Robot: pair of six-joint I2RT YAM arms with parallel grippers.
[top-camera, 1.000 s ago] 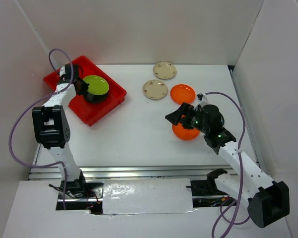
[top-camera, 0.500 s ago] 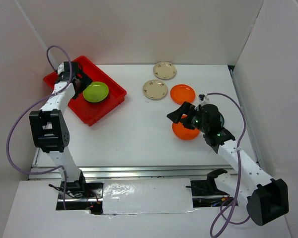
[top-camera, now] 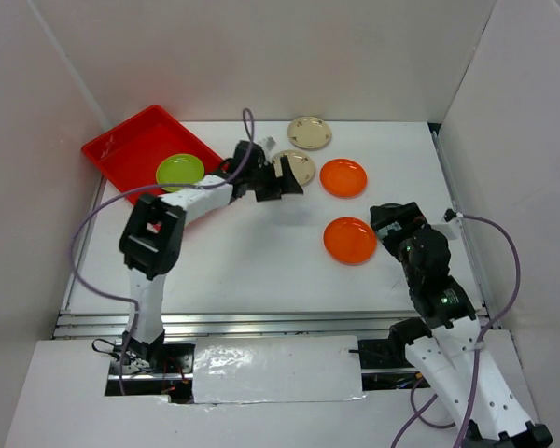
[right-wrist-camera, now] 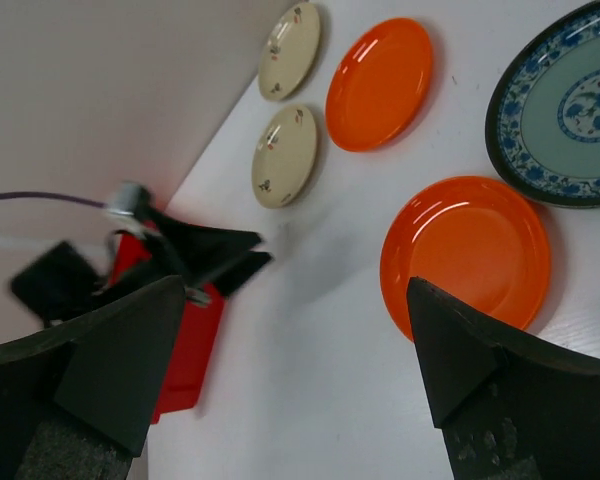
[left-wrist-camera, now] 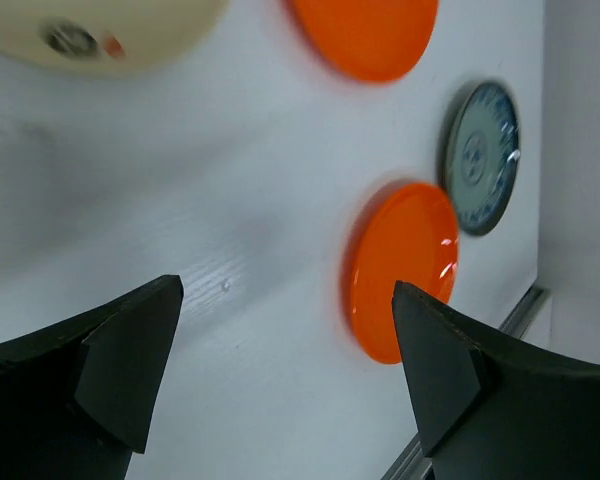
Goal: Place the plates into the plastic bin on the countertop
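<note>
The red plastic bin (top-camera: 121, 147) sits at the back left of the white countertop (top-camera: 243, 257), and a lime green plate (top-camera: 180, 171) lies in it. My left gripper (top-camera: 282, 185) hangs open and empty at the near beige plate (top-camera: 297, 166). A second beige plate (top-camera: 309, 133) lies behind it. Two orange plates (top-camera: 343, 177) (top-camera: 349, 240) lie to the right. My right gripper (top-camera: 392, 219) is open and empty, just right of the nearer orange plate (right-wrist-camera: 465, 255). A dark teal patterned plate (right-wrist-camera: 565, 110) shows beside it in the wrist views, hidden under the right arm from above.
White walls enclose the countertop at the back and on both sides. A metal rail (top-camera: 261, 322) runs along the front edge. The left arm's purple cable (top-camera: 93, 215) loops over the table's left side.
The left gripper opened, left the lime green plate in the bin and swung right to the beige plate. The right arm drew back from over the near orange plate.
</note>
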